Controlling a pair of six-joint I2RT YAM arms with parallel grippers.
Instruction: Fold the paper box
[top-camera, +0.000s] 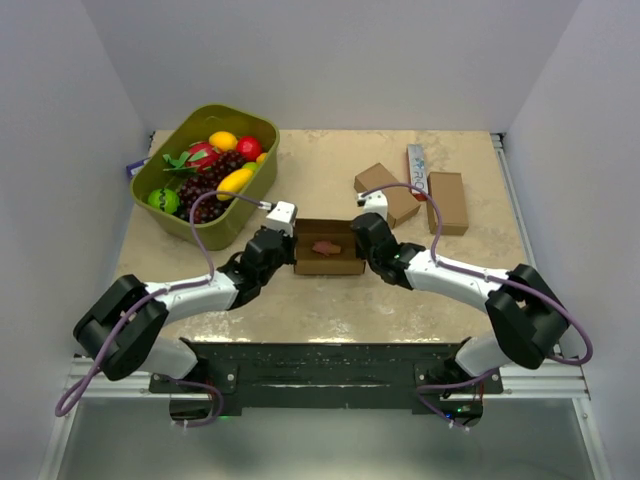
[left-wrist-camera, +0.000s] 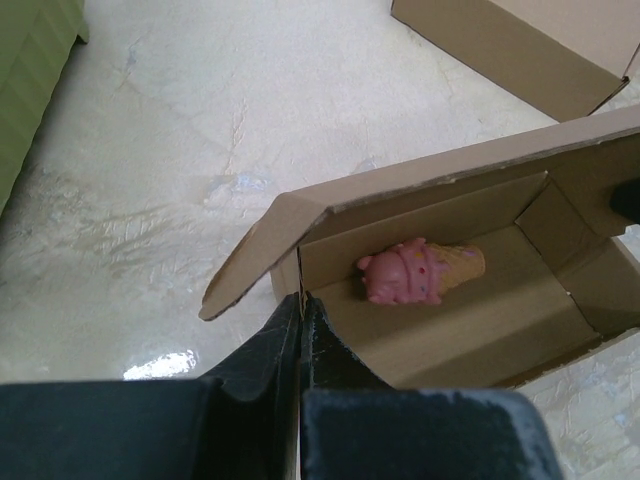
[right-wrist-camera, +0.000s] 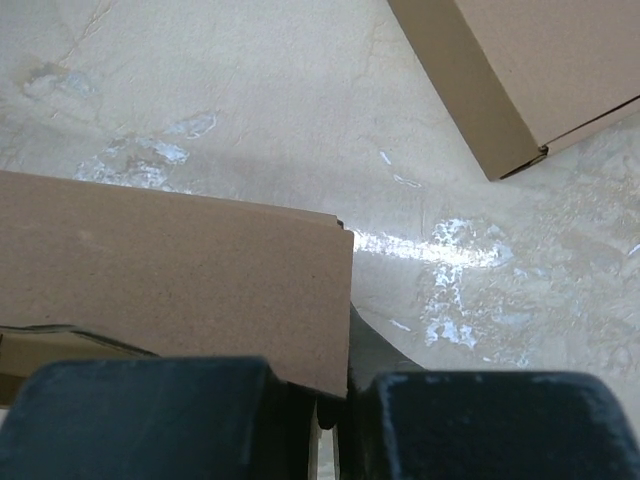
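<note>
Paper box (left-wrist-camera: 500, 330): light, crushable, we judge; grip edges.
Left end effector (left-wrist-camera: 303, 315): pinches wall.
Right end effector (right-wrist-camera: 335, 392): pinches panel.

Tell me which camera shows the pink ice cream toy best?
The left wrist view: the pink ice cream toy lies big and clear inside the paper box. The top view shows it only as a tiny pink speck. The right wrist view shows just cardboard, no toy.
</note>
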